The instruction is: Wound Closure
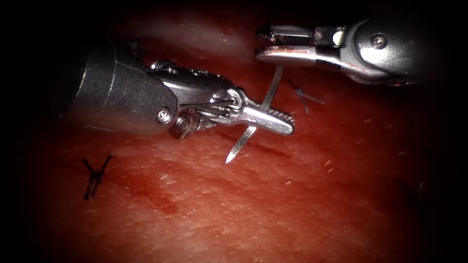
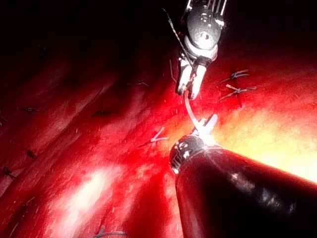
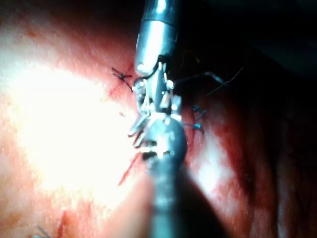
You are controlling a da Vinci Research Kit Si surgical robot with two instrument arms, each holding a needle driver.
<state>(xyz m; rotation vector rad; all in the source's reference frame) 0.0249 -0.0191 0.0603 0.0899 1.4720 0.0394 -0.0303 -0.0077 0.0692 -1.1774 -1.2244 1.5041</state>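
Needle (image 1: 253, 124) clear above tissue (image 1: 234, 209): left tool (image 1: 273, 119) fingers grip mid-curve (right tool (image 1: 263, 44) fingers parted).

Short pale hairs (image 1: 327, 162) scattered on the surface.

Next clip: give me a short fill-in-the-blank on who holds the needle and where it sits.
1. The needle is gripped by the ____ hand.
2. The needle's sharp tip hangs ____ the tissue, not in it.
3. The right hand has its jaws ____, with the needle's blunt end at its lower jaw.
4. A tied knot lies to the ____ of the needle in the endoscope view.

Missing words: left; above; open; left
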